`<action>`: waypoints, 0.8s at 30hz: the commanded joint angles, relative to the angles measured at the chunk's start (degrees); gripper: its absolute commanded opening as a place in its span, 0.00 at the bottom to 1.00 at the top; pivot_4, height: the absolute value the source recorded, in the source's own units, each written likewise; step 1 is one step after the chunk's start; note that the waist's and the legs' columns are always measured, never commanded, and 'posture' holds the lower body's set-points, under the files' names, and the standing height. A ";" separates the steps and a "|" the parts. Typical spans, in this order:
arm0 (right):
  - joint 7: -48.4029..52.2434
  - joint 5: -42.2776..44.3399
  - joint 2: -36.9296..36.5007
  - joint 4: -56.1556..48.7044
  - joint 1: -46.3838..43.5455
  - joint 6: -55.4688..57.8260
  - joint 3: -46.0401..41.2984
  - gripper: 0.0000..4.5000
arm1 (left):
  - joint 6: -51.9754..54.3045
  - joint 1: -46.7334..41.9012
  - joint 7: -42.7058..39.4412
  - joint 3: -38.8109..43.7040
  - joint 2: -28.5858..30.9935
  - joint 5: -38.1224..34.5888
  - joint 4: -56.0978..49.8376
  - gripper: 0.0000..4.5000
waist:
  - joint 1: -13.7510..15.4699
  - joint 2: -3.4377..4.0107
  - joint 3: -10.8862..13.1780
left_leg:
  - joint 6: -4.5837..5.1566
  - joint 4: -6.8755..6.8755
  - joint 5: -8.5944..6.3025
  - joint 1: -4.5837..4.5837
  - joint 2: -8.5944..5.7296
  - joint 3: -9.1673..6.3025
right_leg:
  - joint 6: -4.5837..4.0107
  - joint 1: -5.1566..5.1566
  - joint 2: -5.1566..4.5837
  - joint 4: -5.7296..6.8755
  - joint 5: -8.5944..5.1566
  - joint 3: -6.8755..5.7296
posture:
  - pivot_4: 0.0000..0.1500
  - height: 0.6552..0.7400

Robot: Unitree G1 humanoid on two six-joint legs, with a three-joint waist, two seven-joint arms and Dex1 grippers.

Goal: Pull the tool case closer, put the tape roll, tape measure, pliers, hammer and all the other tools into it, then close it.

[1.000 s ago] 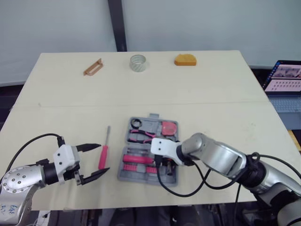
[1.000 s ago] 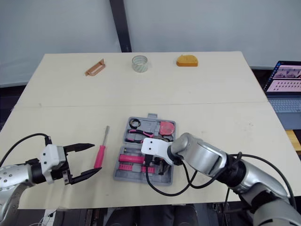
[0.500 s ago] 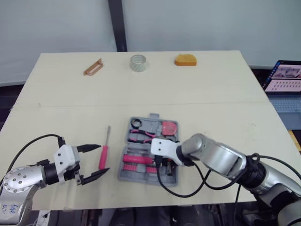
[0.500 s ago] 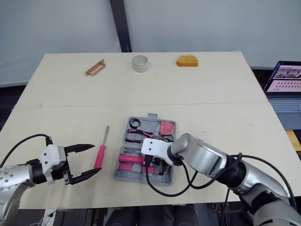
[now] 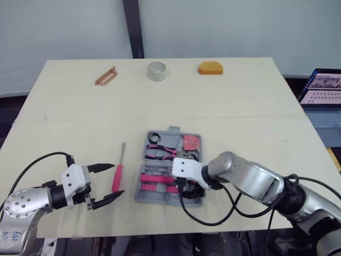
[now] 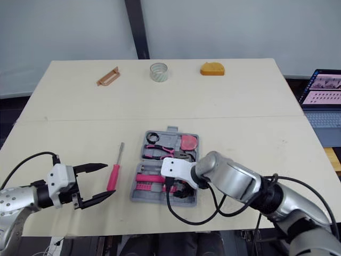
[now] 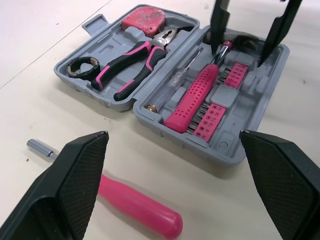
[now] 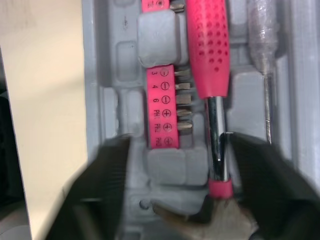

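The grey tool case [image 5: 169, 168] lies open in the middle of the table's near half. Its far half holds pink-handled pliers [image 7: 131, 60], a red tape measure [image 7: 145, 17] and a black tape roll [image 7: 81, 67]. In the near half lies the hammer [image 7: 195, 95] with its pink dotted handle, beside a strip of bits [image 8: 162, 107]. My right gripper [image 7: 247, 30] stands open over the hammer's head end, a finger on each side. My left gripper [image 5: 104, 184] is open, well above the table left of the case. A pink screwdriver [image 5: 117, 176] lies just beyond its fingertips.
At the table's far edge sit a clear tape roll [image 5: 156, 70], an orange dome-shaped object [image 5: 210, 68] and a brown flat piece [image 5: 105, 76]. A laptop [image 5: 322, 88] stands off the table's right side.
My right gripper has opened and let go of the hammer, which now rests in the case. The case has turned slightly. The left arm has not moved.
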 commanded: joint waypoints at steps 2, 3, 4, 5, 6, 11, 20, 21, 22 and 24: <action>2.32 3.73 -0.55 -4.89 -0.01 1.37 -5.89 0.99 | -0.60 0.17 -0.08 0.28 0.17 -0.22 -0.71 1.00 | -0.04 0.00 0.00 | 0.00 -0.01 0.00 0.00 0.00 0.00 | 0.00 0.00 0.00 0.00 0.00 0.00 | 1.00 1.00; 2.49 4.42 -0.35 -5.17 0.33 1.28 -6.80 0.99 | -0.55 0.19 -0.02 0.22 0.11 -0.24 -0.80 1.00 | -0.07 0.00 0.00 | 0.00 -0.02 0.00 0.01 0.00 0.00 | 0.00 0.00 0.01 0.00 0.00 0.00 | 1.00 1.00; 2.42 4.66 -0.03 -5.21 0.84 0.22 -7.55 0.99 | -0.46 0.18 0.06 0.13 0.05 -0.26 -0.90 1.00 | -0.07 0.00 0.00 | 0.00 -0.02 0.00 0.01 0.01 0.00 | 0.00 0.00 0.01 -0.01 0.00 0.00 | 1.00 1.00; 1.87 4.16 0.45 -4.69 1.57 -2.10 -8.19 0.99 | -0.40 0.11 0.16 -0.01 -0.01 -0.23 -0.94 1.00 | -0.03 0.00 0.00 | 0.00 -0.02 0.00 0.01 0.01 0.00 | 0.00 0.00 0.01 0.00 0.00 0.00 | 1.00 1.00; 1.26 3.61 1.09 -3.82 2.33 -4.37 -8.66 0.99 | -0.33 -0.01 0.27 -0.17 -0.07 -0.19 -0.98 1.00 | 0.01 -0.01 -0.01 | 0.00 -0.02 0.00 0.01 0.01 0.00 | 0.00 0.00 0.01 -0.01 0.00 0.00 | 1.00 1.00; -0.92 0.22 6.90 3.44 8.30 -22.36 -12.20 0.61 | 0.00 -1.00 0.61 -0.89 -0.28 -0.31 -1.00 1.00 | -0.02 -0.04 -0.03 | 0.00 -0.01 0.00 0.02 0.01 0.03 | 0.00 0.01 0.01 0.01 0.00 0.02 | 1.00 1.00; 3.51 -1.46 14.68 20.05 17.80 -43.68 -15.64 0.01 | 0.20 -2.54 0.77 -1.91 -0.24 -0.41 -0.61 1.00 | -0.08 -0.08 -0.05 | 0.00 -0.01 0.00 0.05 0.01 0.07 | 0.02 0.03 0.02 0.01 0.01 0.03 | 1.00 1.00; 4.02 -1.79 14.86 21.18 18.05 -44.49 -15.50 0.01 | 0.21 -2.58 0.79 -1.91 -0.22 -0.42 -0.60 1.00 | -0.08 -0.07 -0.04 | 0.00 0.00 0.00 0.05 0.01 0.06 | 0.02 0.03 0.02 0.02 0.01 0.03 | 1.00 1.00; 4.47 -2.03 15.09 22.24 18.21 -45.10 -15.41 0.01 | 0.24 -2.62 0.83 -1.93 -0.21 -0.44 -0.62 1.00 | -0.08 -0.07 -0.04 | 0.00 0.00 0.00 0.05 0.01 0.07 | 0.02 0.03 0.02 0.02 0.01 0.03 | 1.00 1.00; 5.08 -2.42 15.65 23.77 18.39 -45.84 -15.35 0.01 | 0.31 -2.64 0.91 -1.96 -0.18 -0.45 -0.74 1.00 | -0.14 -0.07 -0.04 | 0.00 0.00 0.00 0.07 0.01 0.06 | 0.02 0.03 0.02 0.03 0.01 0.03 | 1.00 1.00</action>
